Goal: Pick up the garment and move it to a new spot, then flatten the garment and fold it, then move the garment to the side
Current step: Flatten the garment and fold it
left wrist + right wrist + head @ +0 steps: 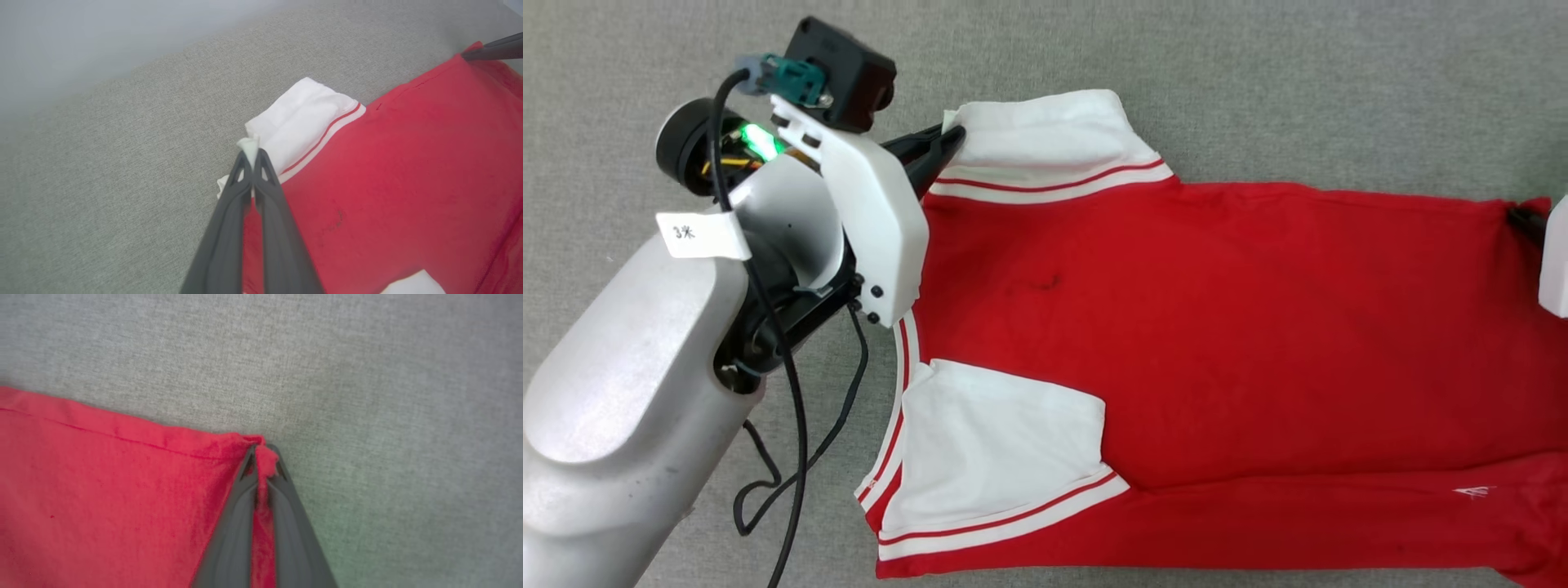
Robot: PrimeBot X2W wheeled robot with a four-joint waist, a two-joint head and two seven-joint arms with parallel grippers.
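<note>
Grey surface (1258, 73) below; we judge the garment (1217, 327) limp, best held at corners: left gripper (251, 153) pinches its sleeve (302, 118), right gripper (263, 453) its hem (163, 439)

A grey cloth surface (1258, 73) is seen below. A red shirt (1217, 327) with white sleeves is spread out on it.

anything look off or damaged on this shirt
A small dark smudge marks the red body of the shirt, toward its sleeve end; it looks like a stain, not a tear. A small white mark shows on the near folded edge. Nothing else stands out.
</note>
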